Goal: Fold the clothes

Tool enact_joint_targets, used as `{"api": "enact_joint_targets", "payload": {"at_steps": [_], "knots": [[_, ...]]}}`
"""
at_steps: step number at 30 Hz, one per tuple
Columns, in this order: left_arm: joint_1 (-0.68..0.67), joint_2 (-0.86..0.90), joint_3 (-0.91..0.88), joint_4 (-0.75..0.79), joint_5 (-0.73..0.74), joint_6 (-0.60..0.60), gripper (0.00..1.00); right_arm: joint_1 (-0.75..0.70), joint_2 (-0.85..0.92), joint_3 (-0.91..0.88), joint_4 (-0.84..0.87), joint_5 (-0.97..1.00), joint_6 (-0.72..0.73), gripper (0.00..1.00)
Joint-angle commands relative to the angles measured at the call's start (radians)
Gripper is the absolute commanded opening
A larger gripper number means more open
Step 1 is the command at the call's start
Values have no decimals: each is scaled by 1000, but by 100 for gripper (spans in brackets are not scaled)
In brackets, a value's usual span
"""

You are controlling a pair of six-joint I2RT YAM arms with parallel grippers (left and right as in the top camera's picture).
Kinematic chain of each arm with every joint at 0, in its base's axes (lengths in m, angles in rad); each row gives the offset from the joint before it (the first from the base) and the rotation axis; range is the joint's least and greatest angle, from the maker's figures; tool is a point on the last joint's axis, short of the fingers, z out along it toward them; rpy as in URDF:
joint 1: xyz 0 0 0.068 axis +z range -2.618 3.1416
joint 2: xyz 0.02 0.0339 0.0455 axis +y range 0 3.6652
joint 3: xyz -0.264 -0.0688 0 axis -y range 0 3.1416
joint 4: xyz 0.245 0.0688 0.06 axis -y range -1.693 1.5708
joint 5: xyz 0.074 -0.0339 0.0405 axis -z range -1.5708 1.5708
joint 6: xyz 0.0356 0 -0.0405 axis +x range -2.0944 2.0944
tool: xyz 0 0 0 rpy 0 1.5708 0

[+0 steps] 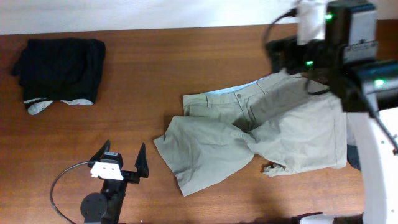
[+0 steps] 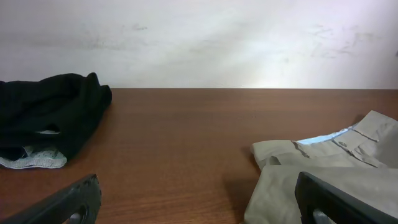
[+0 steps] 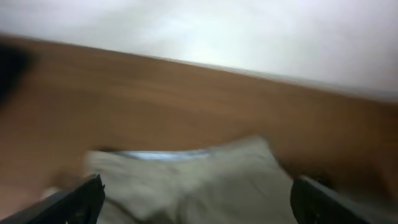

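Right gripper (image 3: 196,186), spread wide and empty, is held over the waistband (image 1: 239,93) of the khaki shorts (image 1: 261,134), which are laid right of centre on the table (image 1: 155,68) with legs toward the near edge, nearer it than the equally open, empty left gripper (image 1: 124,149).

**Reddish-brown wooden table against a pale wall**

The table (image 1: 186,68) has a warm reddish-brown top with a fine wood grain, and it fills nearly the whole overhead view. A plain whitish wall (image 2: 199,43), faintly scuffed, stands along the table's far edge and meets it in a straight line. Soft light makes a brighter patch on the wall above the table's middle. The wood below has a dull sheen.
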Motion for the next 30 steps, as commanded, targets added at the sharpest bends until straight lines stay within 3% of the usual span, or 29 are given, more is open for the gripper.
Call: {"api": "enact_joint_targets", "payload": {"at_steps": [1,4,10,14,25,29,30], "knots": [[0,-5,-7,2,-7,-13,99,-232,56,15,-104,151,220,99],[0,-5,-7,2,-7,-13,99,-421,124,15,-192,129,243,99],[0,-5,-7,2,-7,-13,100,-658,283,15,-293,56,323,99],[1,-5,-7,2,-7,-13,99,-736,382,15,-290,53,414,99],[0,-5,-7,2,-7,-13,99,-793,555,15,-231,-11,433,98],[1,-5,-7,2,-7,-13,99,-793,575,13,-193,-11,433,87],[0,-5,-7,2,-7,-13,99,-793,579,13,-183,-11,433,73]]}}
